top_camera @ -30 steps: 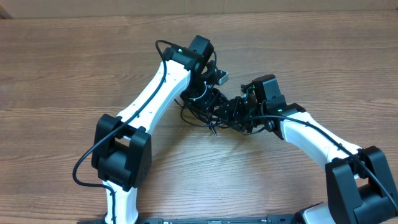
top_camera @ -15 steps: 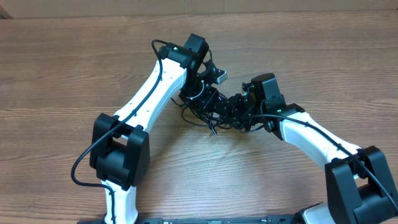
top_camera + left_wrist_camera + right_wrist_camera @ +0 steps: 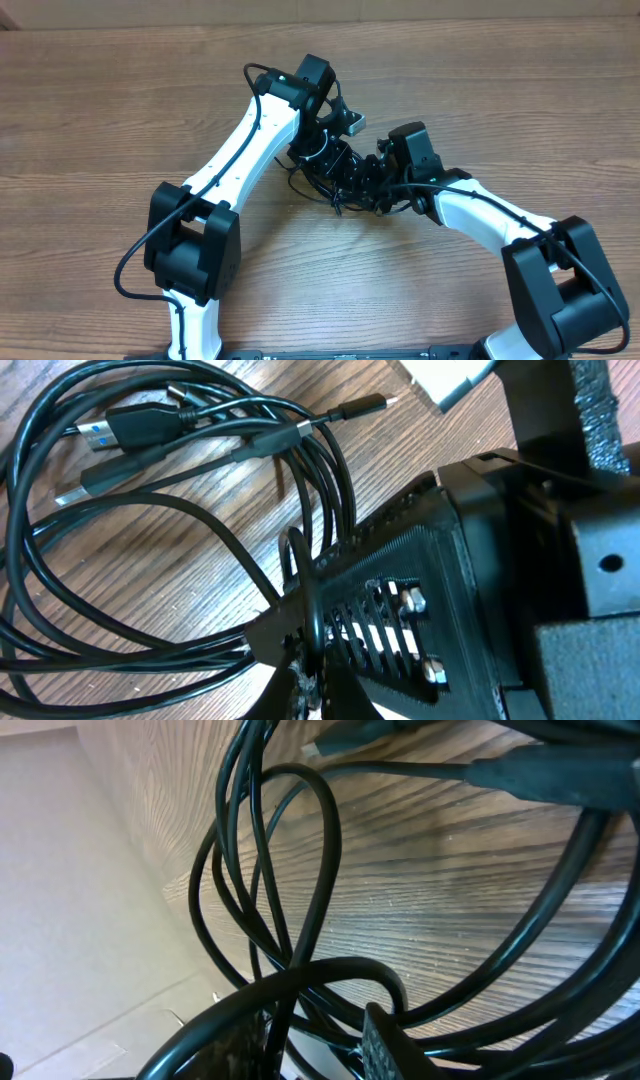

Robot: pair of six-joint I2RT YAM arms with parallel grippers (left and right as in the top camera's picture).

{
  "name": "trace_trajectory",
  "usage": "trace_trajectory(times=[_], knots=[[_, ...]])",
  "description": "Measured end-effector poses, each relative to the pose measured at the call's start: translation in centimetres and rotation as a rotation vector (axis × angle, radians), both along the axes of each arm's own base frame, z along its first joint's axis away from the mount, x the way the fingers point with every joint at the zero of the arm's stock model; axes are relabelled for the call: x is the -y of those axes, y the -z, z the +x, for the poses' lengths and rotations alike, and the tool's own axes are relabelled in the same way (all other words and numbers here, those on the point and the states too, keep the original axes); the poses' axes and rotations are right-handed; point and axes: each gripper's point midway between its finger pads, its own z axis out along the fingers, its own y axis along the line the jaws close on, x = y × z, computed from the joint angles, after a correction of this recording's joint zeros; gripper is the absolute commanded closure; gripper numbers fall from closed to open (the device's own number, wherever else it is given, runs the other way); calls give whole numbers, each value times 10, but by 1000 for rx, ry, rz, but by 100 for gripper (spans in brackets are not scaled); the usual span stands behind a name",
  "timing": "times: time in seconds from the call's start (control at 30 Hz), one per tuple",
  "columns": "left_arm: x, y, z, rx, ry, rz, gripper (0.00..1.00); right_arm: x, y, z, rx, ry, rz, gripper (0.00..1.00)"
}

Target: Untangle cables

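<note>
In the overhead view the cables (image 3: 312,190) lie on the table (image 3: 100,100) near the centre of the frame, bunched beneath both wrists. The left gripper (image 3: 336,165) sits over their upper part, and the right gripper (image 3: 372,185) is just beside it on the right. In the left wrist view the loops spread toward the upper left, with the plug ends (image 3: 110,430) along the top.

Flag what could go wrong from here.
1. Left jaws look shut on at most a single strand of the cables; pulling may tighten the loops.
2. The left arm and right arm crowd the same bundle; they could collide.
3. The USB plug lies among the loops and may snag.
</note>
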Motion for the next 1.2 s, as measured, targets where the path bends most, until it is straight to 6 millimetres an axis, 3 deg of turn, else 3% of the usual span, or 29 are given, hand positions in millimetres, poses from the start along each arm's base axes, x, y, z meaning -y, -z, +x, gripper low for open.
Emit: trace_trajectory(times=[0.13,0.3,0.53,0.83,1.2], knots=[[0,0,0,3,4,0,96,-1,-2,0,-3,2,10,79],[1,0,1,11,11,-5,96,-2,-3,1,-3,4,15,96],[-1,7,10,40,-24,19,96,3,6,-9,-34,-18,-23,96],[-5,10,36,108,-165,72,96,14,20,-21,-33,-70,-105,94],[-4,11,40,69,-290,75,96,24,31,-27,-44,-80,-177,92]])
